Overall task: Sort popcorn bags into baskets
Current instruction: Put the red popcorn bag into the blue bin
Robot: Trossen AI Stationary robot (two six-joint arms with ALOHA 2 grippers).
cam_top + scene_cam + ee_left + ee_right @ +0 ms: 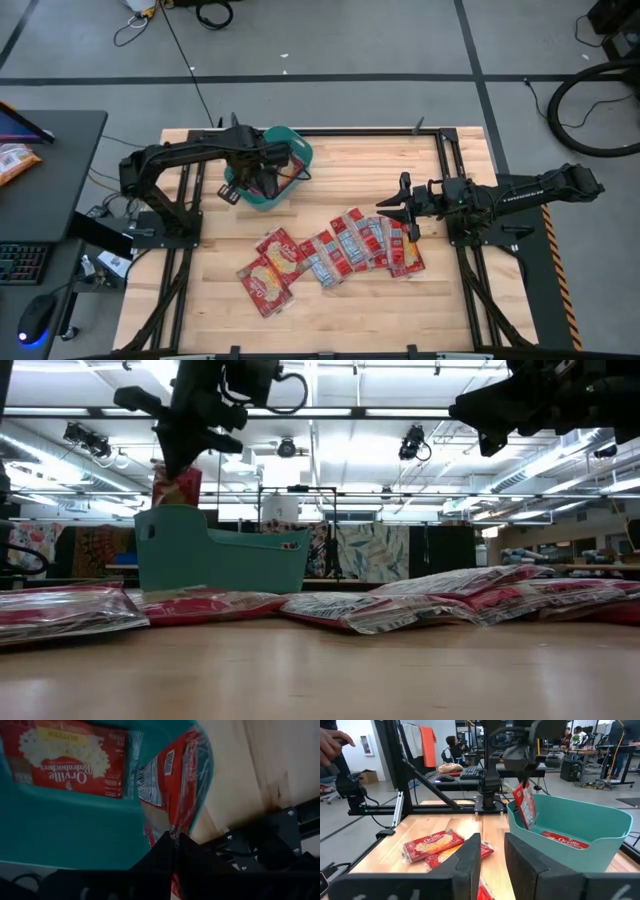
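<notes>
Above the teal basket (pixel 277 172), at about ten o'clock on the table (pixel 460 290), my left gripper (pixel 252 176) is pinching one Orville Redenbacher's popcorn bag (pixel 525 804) by its edge, dangling it upright with its lower end dipping inside the rim. Another popcorn bag (pixel 67 757) is lying flat in the basket already. My right gripper (pixel 398 214) is hovering at three o'clock with its fingers parted narrowly, gripping nothing, well above the row of loose bags (pixel 340 245) that is fanning across the table's middle toward seven o'clock
</notes>
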